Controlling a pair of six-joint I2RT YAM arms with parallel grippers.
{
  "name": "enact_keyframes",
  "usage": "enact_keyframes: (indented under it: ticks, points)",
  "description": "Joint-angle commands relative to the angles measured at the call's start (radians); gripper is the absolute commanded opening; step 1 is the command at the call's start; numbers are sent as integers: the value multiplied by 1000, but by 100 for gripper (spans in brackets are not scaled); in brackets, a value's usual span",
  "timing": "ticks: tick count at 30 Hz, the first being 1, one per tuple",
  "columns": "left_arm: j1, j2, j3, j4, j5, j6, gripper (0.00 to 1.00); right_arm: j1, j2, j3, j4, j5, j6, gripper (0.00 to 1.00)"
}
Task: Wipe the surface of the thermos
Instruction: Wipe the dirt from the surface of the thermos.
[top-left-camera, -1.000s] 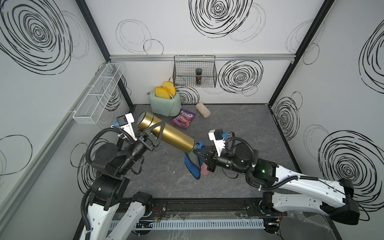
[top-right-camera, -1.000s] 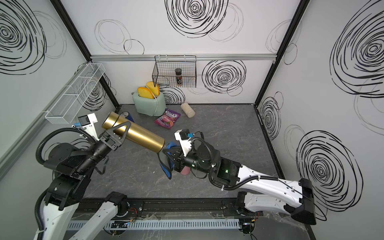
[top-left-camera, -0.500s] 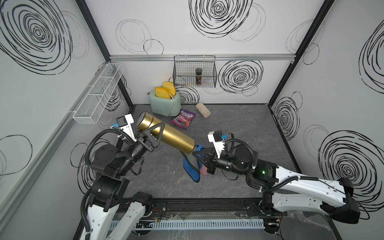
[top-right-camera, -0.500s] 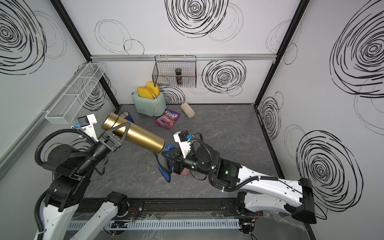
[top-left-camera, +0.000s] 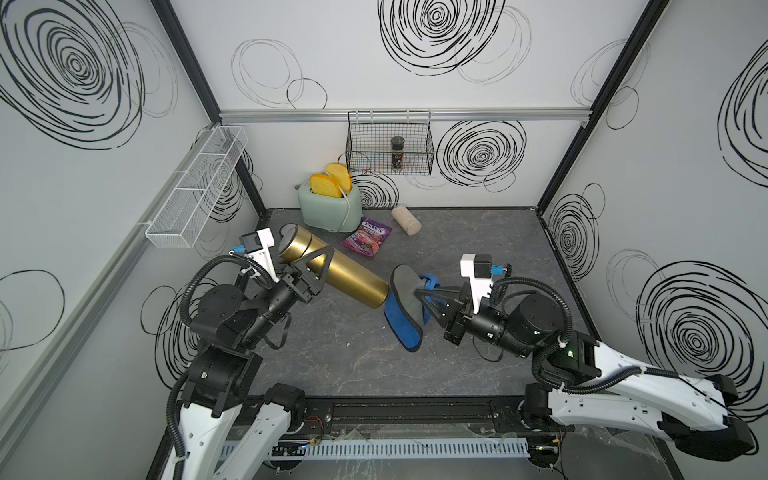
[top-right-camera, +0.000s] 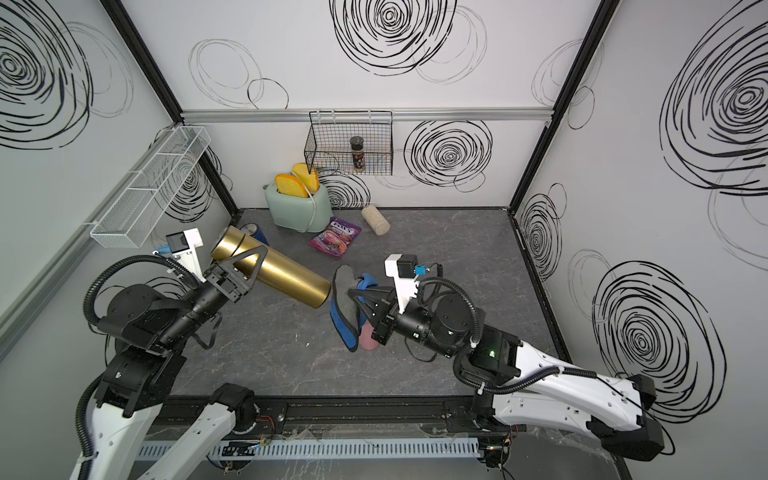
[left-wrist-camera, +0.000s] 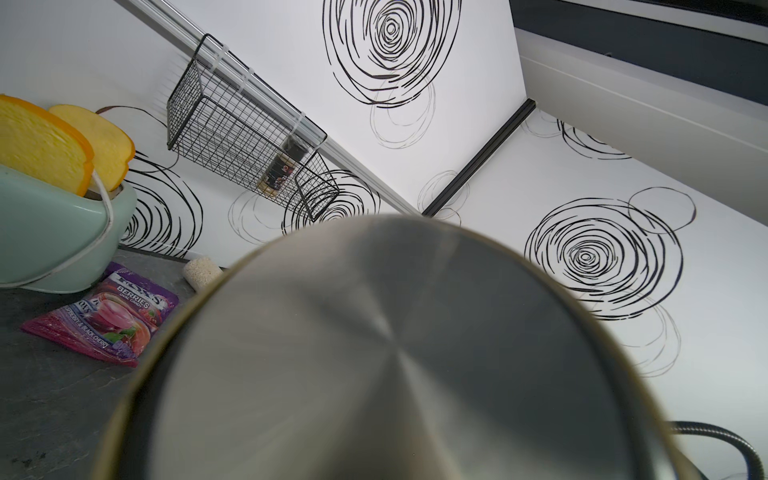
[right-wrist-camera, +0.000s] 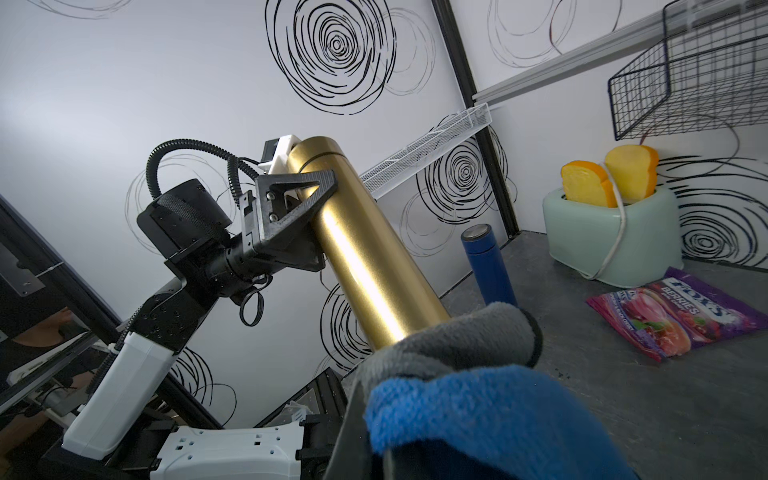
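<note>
In a top view, the left end effector (top-left-camera: 308, 262) grips the gold thermos (top-left-camera: 353, 276). The right end effector (top-left-camera: 420, 291) pinches a blue cloth (top-left-camera: 402, 309) that touches the thermos's other end.

The dark grey marbled tabletop (top-left-camera: 478, 257) carried a mint-green toaster (top-left-camera: 328, 210) at its back edge, with a purple candy bag (top-left-camera: 366, 239) lying flat just in front of it and a beige cylinder (top-left-camera: 406, 220) on its side near the bag. A blue bottle (right-wrist-camera: 490, 266) stood upright near the back left corner. A small pink object (top-right-camera: 368, 338) lay toward the front, partly hidden.
</note>
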Motion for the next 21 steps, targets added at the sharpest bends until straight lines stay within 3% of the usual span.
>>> enact_keyframes:
  ticks: [1,6,11,16,21]
  points:
    - [-4,7,18,44,-68,79,0,-30,-65,41,-80,112,-15,0]
    - [-4,23,12,50,-105,126,0,-82,-149,56,-253,301,-5,0]
    - [-5,51,-6,48,-176,198,0,-163,-180,94,-419,375,4,0]
    - [-7,70,-83,128,-269,296,0,-261,-106,160,-540,288,-9,0]
    - [-34,53,-244,363,-378,435,0,-369,-66,149,-535,154,-27,0]
